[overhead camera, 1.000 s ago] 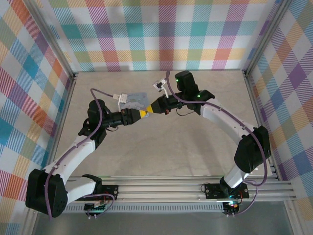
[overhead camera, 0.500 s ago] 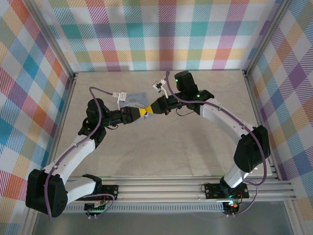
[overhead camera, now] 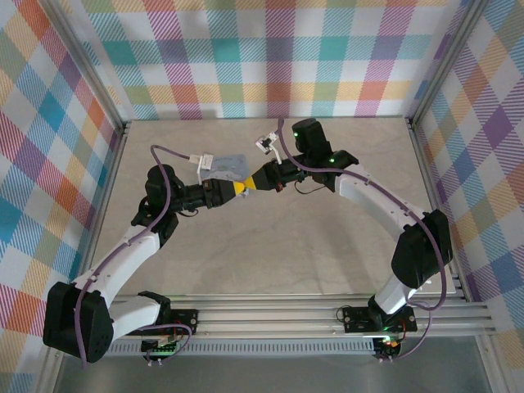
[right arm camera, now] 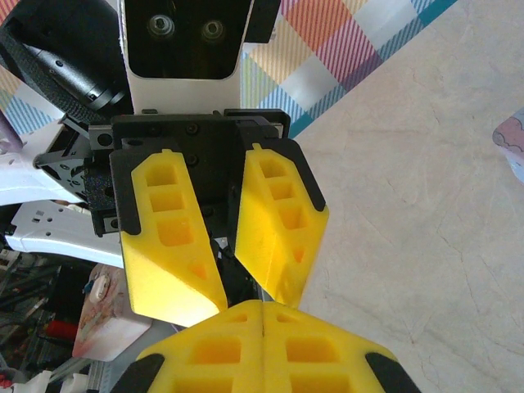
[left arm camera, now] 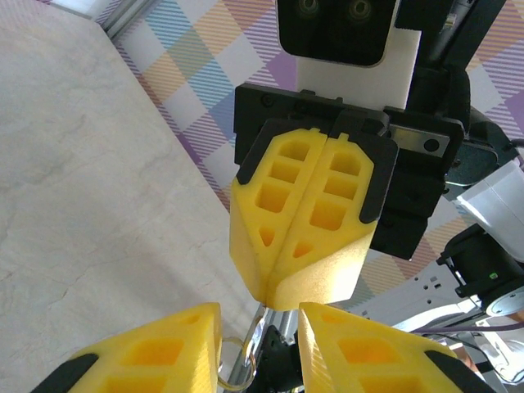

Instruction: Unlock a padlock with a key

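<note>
Near edge: the two arm bases sit on an aluminium rail, and both arms arch over the pale table toward the tin.

Centre: the left gripper and right gripper meet tip to tip just in front of the tin's right end, raised off the table.

Left gripper: its yellow fingers stand partly apart. A small shiny metal piece sits in the gap between them, with a thin gold ring beside it. Whether the pads actually press on the metal piece cannot be told.

Right gripper: its jaws are together, the two yellow pads flush along a single seam. A thin metal stem runs from under this closed tip down into the left gripper's gap. Whether that stem is pinched between the closed pads cannot be told.

Behind: the tin, pale blue-grey and rectangular, lies flat on the table just beyond the left gripper, apart from both sets of fingers.

Far: plaid walls close off the table beyond the tin.
</note>
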Action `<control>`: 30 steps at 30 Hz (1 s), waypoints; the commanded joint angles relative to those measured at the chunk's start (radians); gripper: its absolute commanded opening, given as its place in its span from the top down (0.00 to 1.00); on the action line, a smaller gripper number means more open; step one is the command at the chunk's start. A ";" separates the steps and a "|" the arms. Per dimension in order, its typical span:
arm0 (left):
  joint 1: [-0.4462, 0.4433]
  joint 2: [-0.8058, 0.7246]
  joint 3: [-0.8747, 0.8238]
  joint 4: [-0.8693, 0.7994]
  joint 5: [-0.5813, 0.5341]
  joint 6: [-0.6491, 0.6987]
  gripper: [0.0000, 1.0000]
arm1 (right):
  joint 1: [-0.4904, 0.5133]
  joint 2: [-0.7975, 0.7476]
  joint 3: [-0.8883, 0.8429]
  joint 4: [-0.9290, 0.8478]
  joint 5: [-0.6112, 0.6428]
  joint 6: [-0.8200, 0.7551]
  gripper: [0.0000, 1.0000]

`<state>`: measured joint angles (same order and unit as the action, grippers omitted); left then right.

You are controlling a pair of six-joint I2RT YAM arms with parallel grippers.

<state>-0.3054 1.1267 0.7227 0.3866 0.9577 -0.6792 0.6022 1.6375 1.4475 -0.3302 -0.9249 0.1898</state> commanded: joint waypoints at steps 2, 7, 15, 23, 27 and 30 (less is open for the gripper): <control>-0.006 0.005 0.021 -0.028 0.025 0.037 0.70 | -0.001 -0.003 0.016 0.034 -0.016 0.005 1.00; -0.008 0.011 0.023 -0.032 0.025 0.041 0.72 | -0.001 -0.004 0.016 0.041 -0.018 0.010 1.00; -0.018 0.021 0.031 -0.031 0.034 0.044 0.78 | -0.001 0.001 0.011 0.055 -0.022 0.022 1.00; -0.014 0.004 0.045 -0.103 -0.012 0.090 1.00 | -0.002 0.002 0.011 0.070 0.029 0.061 0.94; 0.034 -0.017 0.066 -0.256 -0.084 0.165 1.00 | -0.020 0.010 0.014 0.082 0.115 0.132 0.52; 0.103 -0.016 0.073 -0.322 -0.105 0.188 1.00 | -0.039 0.026 0.025 0.070 0.218 0.175 0.46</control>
<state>-0.2546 1.1301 0.7567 0.1780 0.9005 -0.5549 0.5858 1.6424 1.4479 -0.2741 -0.8089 0.3035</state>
